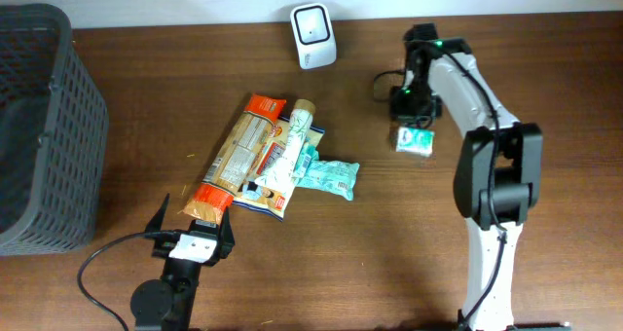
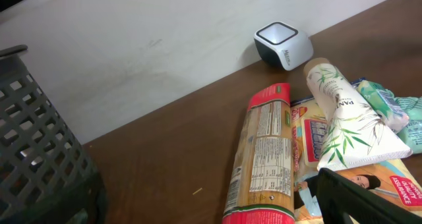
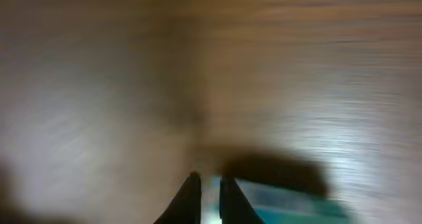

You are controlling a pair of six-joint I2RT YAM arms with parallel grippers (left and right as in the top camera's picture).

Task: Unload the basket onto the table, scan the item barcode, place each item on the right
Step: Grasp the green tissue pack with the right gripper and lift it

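A small teal and white packet (image 1: 416, 139) lies at the back right, below my right gripper (image 1: 410, 117). In the right wrist view, which is blurred, that gripper (image 3: 210, 199) is open just above the packet's (image 3: 290, 209) left edge, with a dark shadow behind it on the wood. The white barcode scanner (image 1: 313, 35) stands at the table's far edge, to the left of the right arm, and shows in the left wrist view too (image 2: 283, 45). My left gripper (image 1: 193, 226) rests open near the front edge, one dark finger (image 2: 359, 201) beside the pile of goods and holding nothing.
A pile lies mid-table: a long pasta pack (image 1: 234, 156) (image 2: 264, 158), a white leaf-print tube (image 1: 290, 146) (image 2: 349, 118), a teal pouch (image 1: 331, 175) and a flat printed pack (image 1: 265, 197). A dark mesh basket (image 1: 39, 127) (image 2: 39, 158) fills the left side.
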